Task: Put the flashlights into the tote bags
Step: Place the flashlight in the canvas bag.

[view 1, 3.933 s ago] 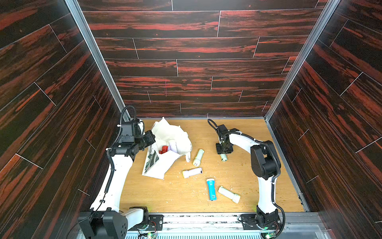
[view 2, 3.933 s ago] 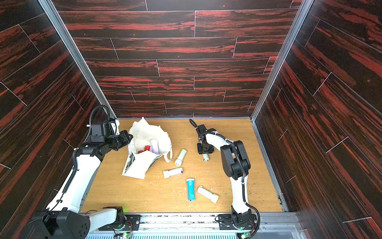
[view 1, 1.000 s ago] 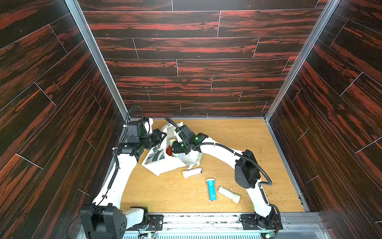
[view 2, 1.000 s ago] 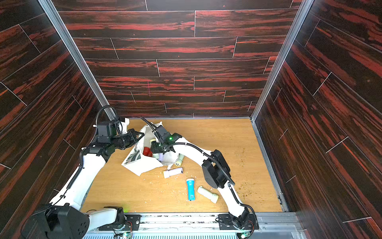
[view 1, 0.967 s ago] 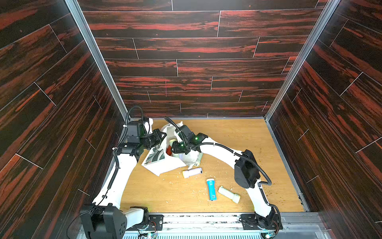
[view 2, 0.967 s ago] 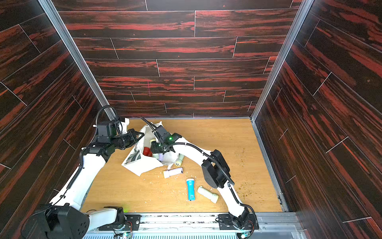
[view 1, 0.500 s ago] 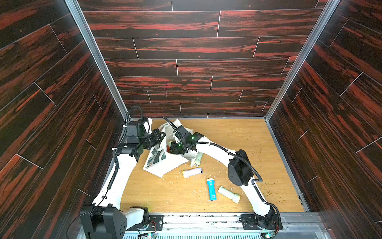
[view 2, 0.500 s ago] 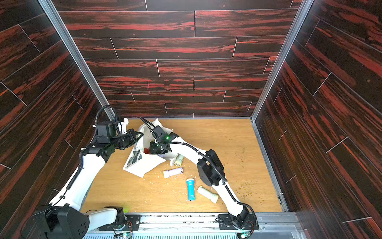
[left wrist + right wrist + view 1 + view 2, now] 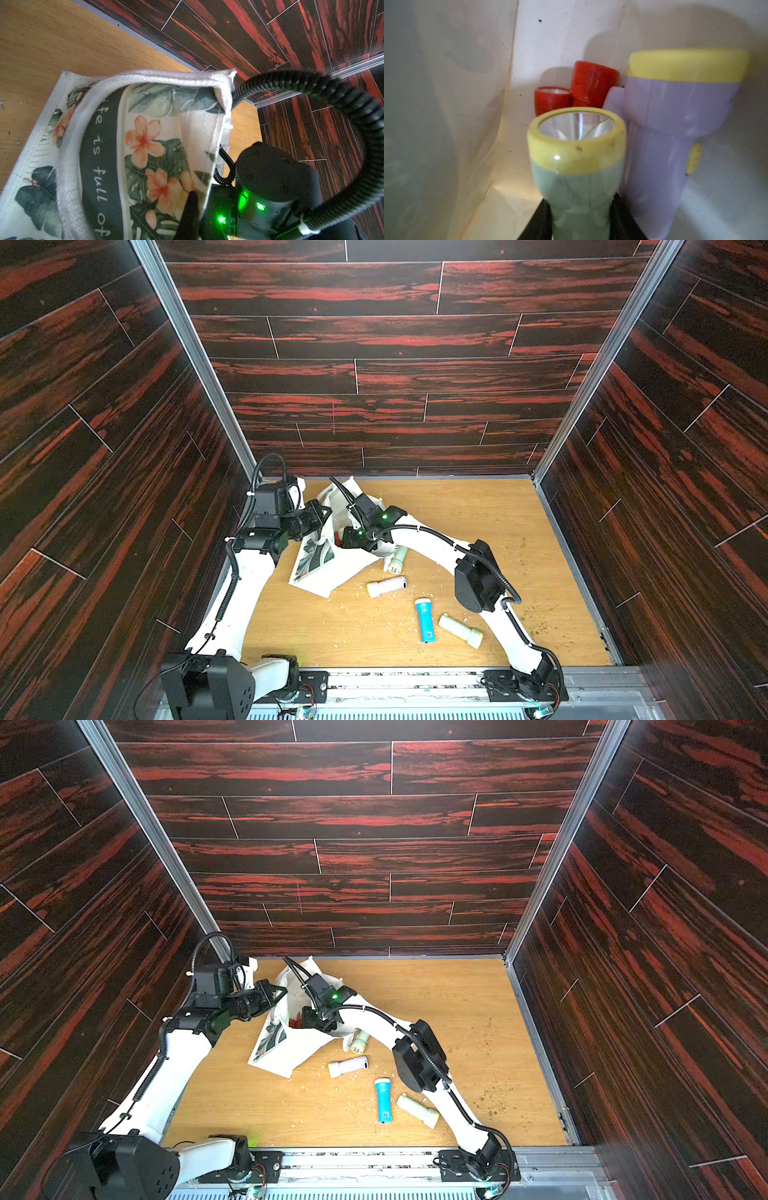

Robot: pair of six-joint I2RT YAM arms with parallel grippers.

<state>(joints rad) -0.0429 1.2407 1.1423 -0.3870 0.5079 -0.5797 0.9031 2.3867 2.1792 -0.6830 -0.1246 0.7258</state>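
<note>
Here's the tote bag (image 9: 320,572), slumped at the back of the bench (image 9: 478,522) on the left arm's side. The left fingers (image 9: 188,214) are closed on its rim, pinching the cloth right by the printed orange flowers and green leaves and holding that edge up. The right arm stretches across, and in both top views its wrist dips into the bag's mouth.

Inside, the right wrist view takes over. The right fingers (image 9: 538,226) are clamped on either side of a pale green flashlight (image 9: 577,182) with a yellow head, its lens facing up toward the camera. Close alongside stands a lavender flashlight (image 9: 675,124) with a yellow rim. Touching or just apart? The blur makes that hard to call. Behind those two sit the red flashlights (image 9: 591,83), side by side against the cloth wall.

Out on the bench four more lie on their sides. A greenish flashlight (image 9: 397,562) rests just beside the bag, under the right arm. A lavender-bodied flashlight (image 9: 386,585) lies near the bag's front corner. Nearer the front edge there's the blue flashlight (image 9: 424,620), and just beside it a cream flashlight (image 9: 460,630), close to the right arm's elbow. Pale crumbs are scattered across the wood around them.
</note>
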